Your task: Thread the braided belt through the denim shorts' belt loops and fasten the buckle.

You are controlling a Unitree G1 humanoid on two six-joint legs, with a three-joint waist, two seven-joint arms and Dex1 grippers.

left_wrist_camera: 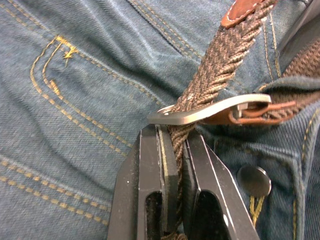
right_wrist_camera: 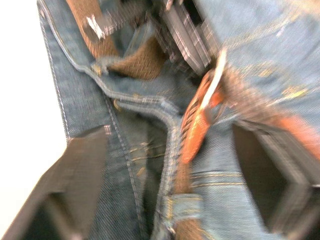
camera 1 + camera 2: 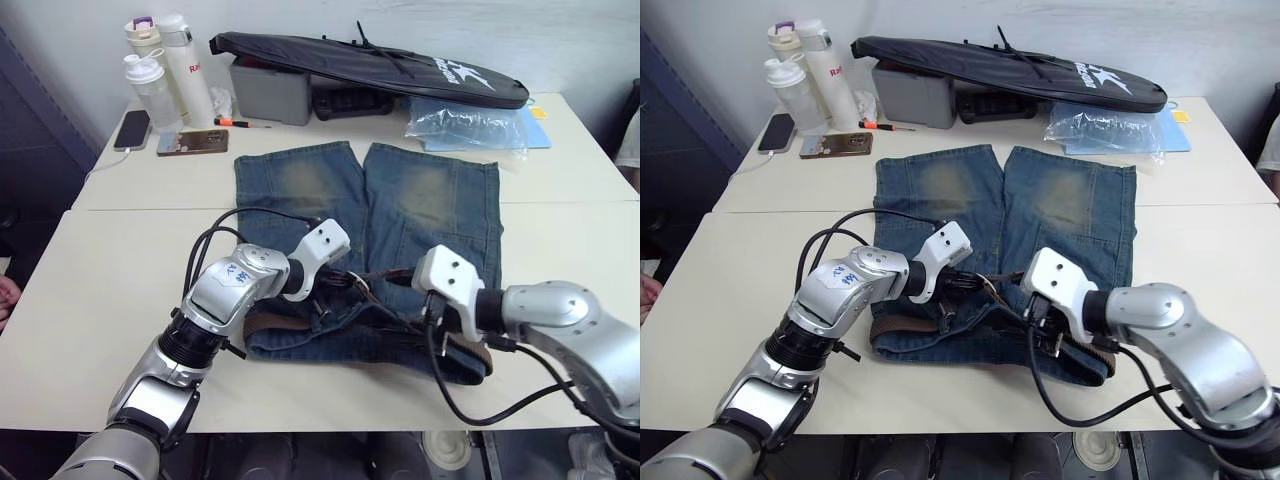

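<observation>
The denim shorts lie flat on the table, waistband toward me and legs pointing away. The braided belt runs along the waistband. My left gripper is over the middle of the waistband. In the left wrist view it is shut on the braided belt, just short of the silver buckle, and the strap passes through the frame. My right gripper hovers close to the right of it. Its fingers stand wide open on either side of the belt's tan leather. A belt loop wraps the strap.
At the table's far side are several bottles, two phones, a grey box, a long black bag and a clear plastic bag. Bare tabletop lies left and right of the shorts.
</observation>
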